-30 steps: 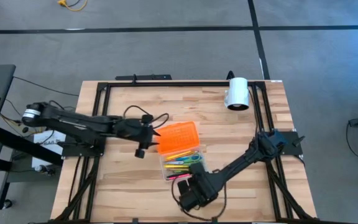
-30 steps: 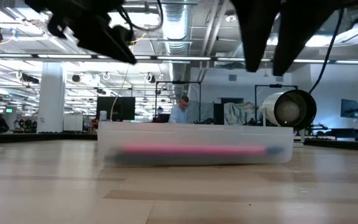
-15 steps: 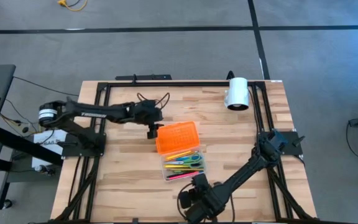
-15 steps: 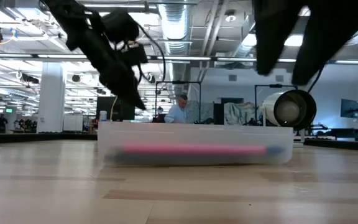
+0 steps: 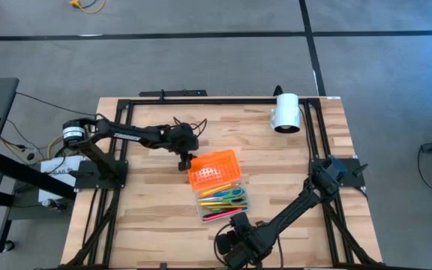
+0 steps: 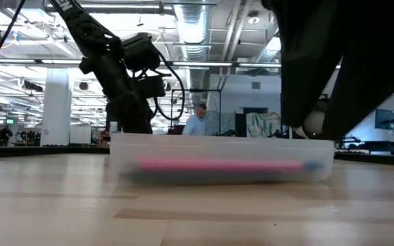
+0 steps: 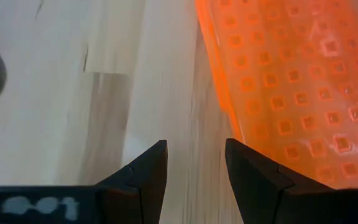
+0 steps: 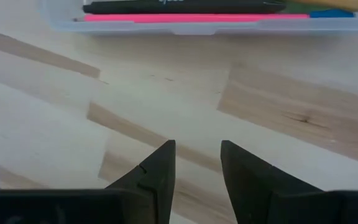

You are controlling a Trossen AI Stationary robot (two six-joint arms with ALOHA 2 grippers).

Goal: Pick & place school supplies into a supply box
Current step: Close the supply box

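Note:
The supply box (image 5: 222,201) is a clear tray lying on the table's middle, with its orange lid (image 5: 214,169) folded open flat on the far side. The school supplies (image 5: 220,199) lie in the tray; a pink pen (image 6: 217,164) and a black pen (image 8: 179,6) show through its near wall. My left gripper (image 5: 186,161) stands open, pointing down at the bare table just off the lid's left edge (image 7: 222,106). My right gripper (image 5: 235,241) is open above the wood between the tray's near wall (image 8: 197,25) and the table's near edge.
A white cylinder (image 5: 286,112) lies at the far right of the table. A black frame (image 5: 201,100) runs round the table's edges. There is bare wood to the left of the box (image 5: 148,202) and to its right (image 5: 291,180).
My left gripper has swung toward the far edge and come down to the lid's left side, staying open. My right gripper has drawn back from the box toward the table's near edge and sunk lower, also open.

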